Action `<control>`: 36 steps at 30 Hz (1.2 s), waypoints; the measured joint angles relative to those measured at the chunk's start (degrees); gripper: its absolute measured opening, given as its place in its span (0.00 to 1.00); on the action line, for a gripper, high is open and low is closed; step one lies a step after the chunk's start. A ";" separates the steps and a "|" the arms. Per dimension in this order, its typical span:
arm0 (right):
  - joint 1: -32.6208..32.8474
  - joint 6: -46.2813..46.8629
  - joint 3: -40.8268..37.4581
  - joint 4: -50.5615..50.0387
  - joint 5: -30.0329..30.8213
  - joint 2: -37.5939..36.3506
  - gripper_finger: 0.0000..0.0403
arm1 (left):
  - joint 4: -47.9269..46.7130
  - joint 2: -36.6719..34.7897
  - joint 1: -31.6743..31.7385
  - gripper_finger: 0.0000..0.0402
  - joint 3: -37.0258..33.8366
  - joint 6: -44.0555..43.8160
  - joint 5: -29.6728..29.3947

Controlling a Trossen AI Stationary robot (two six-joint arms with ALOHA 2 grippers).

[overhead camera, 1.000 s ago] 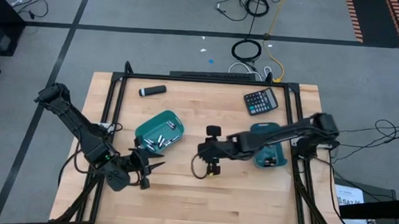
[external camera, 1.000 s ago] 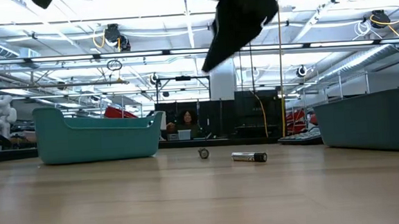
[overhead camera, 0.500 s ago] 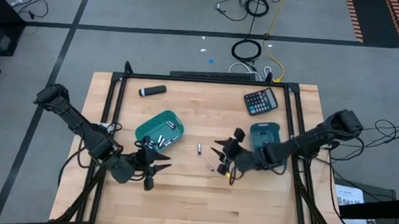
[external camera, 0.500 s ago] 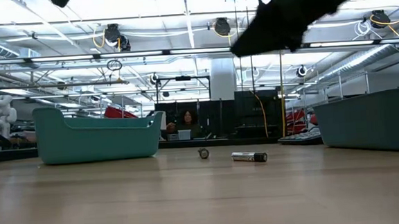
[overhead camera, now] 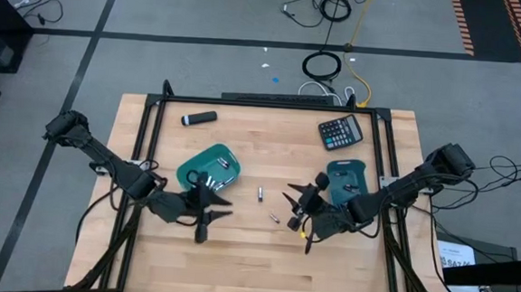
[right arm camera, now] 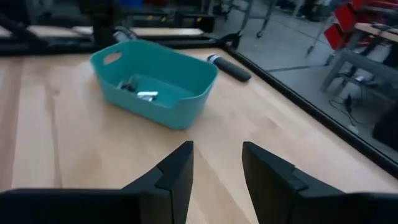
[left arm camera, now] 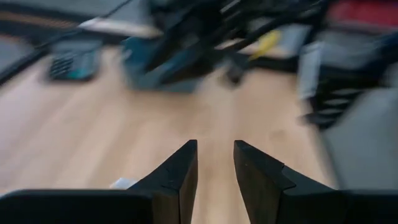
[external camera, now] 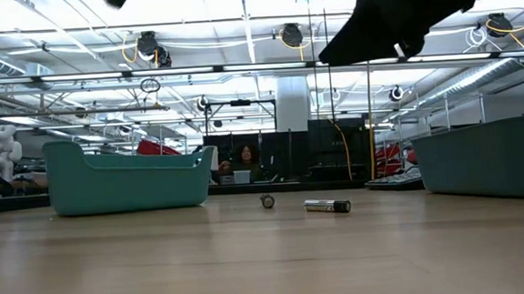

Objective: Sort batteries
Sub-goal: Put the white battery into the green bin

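Two batteries lie loose on the table (overhead camera: 235,262), out in the bare wood between the two bins. The bigger one (overhead camera: 260,194) lies nearer the left bin (overhead camera: 189,170), and the small one (overhead camera: 274,219) lies a bit closer to the right bin (overhead camera: 360,179). The left bin already has some batteries (overhead camera: 215,172) in it, so it looks like one kind goes there and the other kind goes in the right bin. The right gripper (overhead camera: 301,223) hangs in the air just beside the small battery, on the side of the right bin. Its fingers (right arm camera: 180,163) are a little way apart and hold nothing. I think it is the one that will reach for a battery, since both lie close to it. The left gripper (overhead camera: 209,211) hangs next to the left bin, well apart from the two loose batteries. Its fingers (left arm camera: 184,163) are also a little way apart, with nothing between them, and it is moving. A calculator (overhead camera: 340,131) and a black marker (overhead camera: 199,118) rest at the far side of the table, away from the bins.
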 joint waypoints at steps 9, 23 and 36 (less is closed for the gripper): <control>-0.10 -15.42 0.00 4.27 -8.48 -0.03 0.32 | 14.68 0.00 0.38 0.28 0.00 16.22 17.19; -0.30 -11.41 0.02 6.32 -4.06 0.98 0.32 | 3.49 6.43 8.28 0.28 -0.02 5.95 9.24; -1.95 -7.86 0.02 6.27 -4.19 0.98 0.32 | -3.14 6.51 12.12 0.28 -0.02 -2.50 6.43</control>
